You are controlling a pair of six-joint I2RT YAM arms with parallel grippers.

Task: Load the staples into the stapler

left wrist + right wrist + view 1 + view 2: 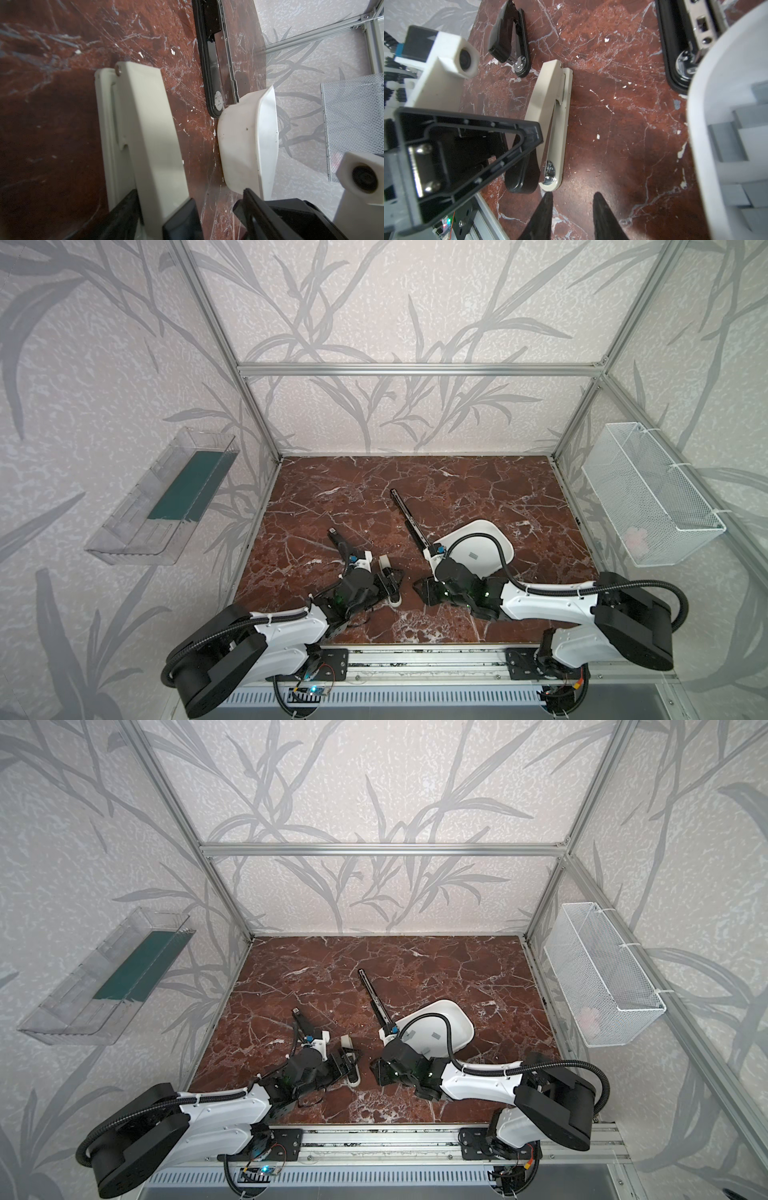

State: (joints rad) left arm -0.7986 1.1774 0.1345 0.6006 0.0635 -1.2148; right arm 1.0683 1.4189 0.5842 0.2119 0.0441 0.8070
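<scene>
Red marble counter [457,489] with a white bowl [490,526] on it, and the grey staples [726,141] are in the bowl. An opened-up black stapler [409,516] butts against the bowl. The cream stapler [550,108] sits near it. The left end effector [154,216] straddles its top arm, can't tell if it's pinching. The right end effector [573,199] is beside the bowl, fingers apart and empty.
</scene>
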